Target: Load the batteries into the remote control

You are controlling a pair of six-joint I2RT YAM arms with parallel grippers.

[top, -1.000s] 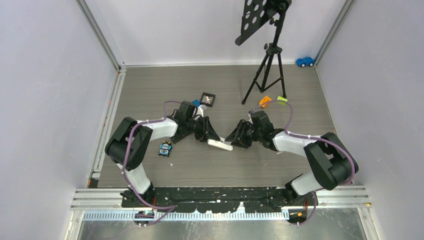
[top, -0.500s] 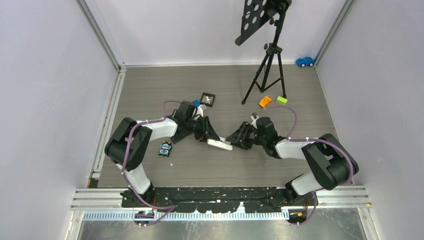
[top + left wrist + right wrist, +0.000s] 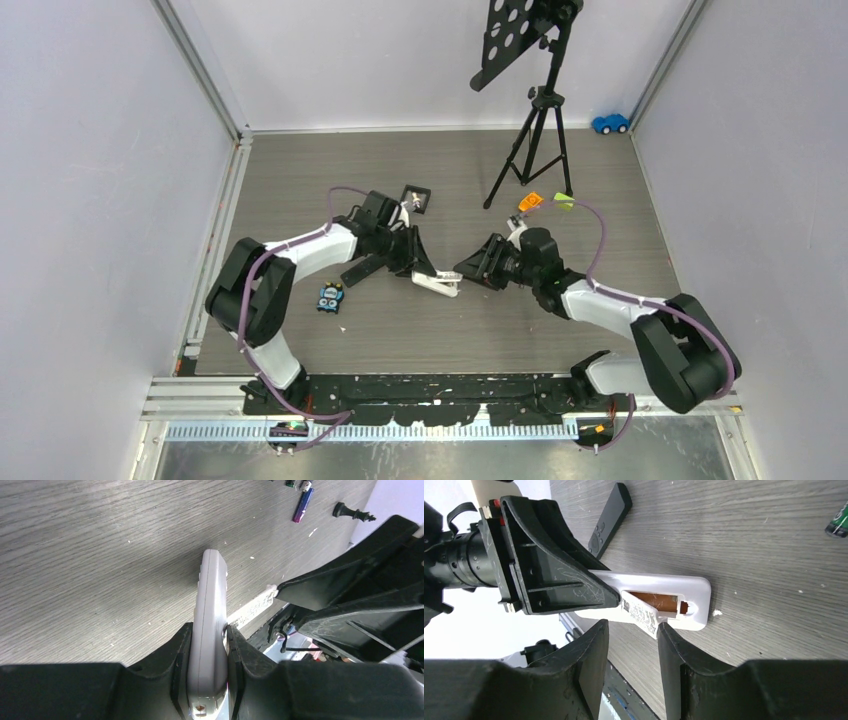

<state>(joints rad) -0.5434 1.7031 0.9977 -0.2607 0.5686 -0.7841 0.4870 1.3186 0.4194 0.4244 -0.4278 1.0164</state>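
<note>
1. Looks like the opening step: white remote control (image 3: 664, 587) clamped across its thickness in the left gripper (image 3: 208, 632), with the right gripper (image 3: 631, 627) brought up to the compartment lid (image 3: 640, 615). Jaws there narrowly parted around the lid's tip, with no firm pinch visible.
2. Calls next for taking the lid fully clear, then fetching a cell from the loose ones: a purple-blue battery (image 3: 302, 505) and a green battery (image 3: 838, 524), both flat on the worktop (image 3: 300, 180) beyond the remote toward the right edge, apart from it.
3. Cannot tell whether the brownish fill of the open bay is a cell already seated.
4. Sits mid-worktop, between the two grippers.
5. Runs roughly left to right, with the free end pointing toward the right edge and slightly toward the near one, and the back face and bay turned to the right gripper.
</note>
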